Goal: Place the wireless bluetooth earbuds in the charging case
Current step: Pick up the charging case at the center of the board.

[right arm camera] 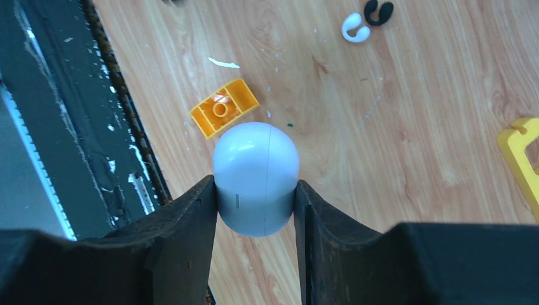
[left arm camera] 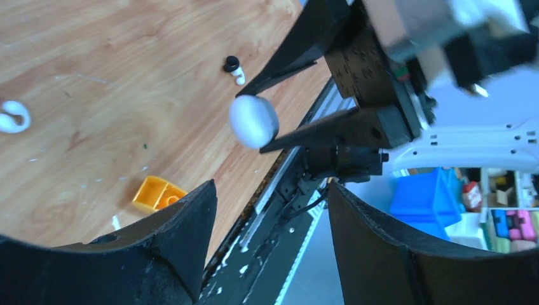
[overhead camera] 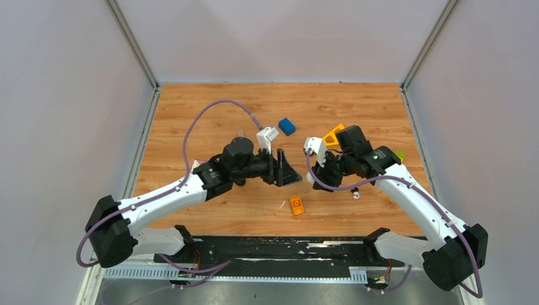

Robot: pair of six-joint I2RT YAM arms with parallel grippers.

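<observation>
My right gripper point(right arm camera: 255, 183) is shut on the charging case point(right arm camera: 255, 171), a smooth white oval with its lid closed, and holds it above the wood. In the top view this gripper point(overhead camera: 313, 176) faces my left gripper point(overhead camera: 291, 171), which is open and empty just left of it. The left wrist view shows the case point(left arm camera: 253, 121) pinched between the right gripper's fingers point(left arm camera: 318, 130), ahead of my open left gripper point(left arm camera: 270, 210). One black-and-white earbud point(overhead camera: 355, 194) lies on the table under the right arm and also shows in the left wrist view point(left arm camera: 234, 68). The second earbud cannot be identified for certain.
An orange block point(overhead camera: 296, 204) lies near the front edge, below the grippers. A small white curled piece point(right arm camera: 354, 28) and a black one point(right arm camera: 379, 11) lie side by side. A blue block point(overhead camera: 286, 126), a yellow piece point(overhead camera: 333, 135) and a green bit point(overhead camera: 400, 154) lie further back.
</observation>
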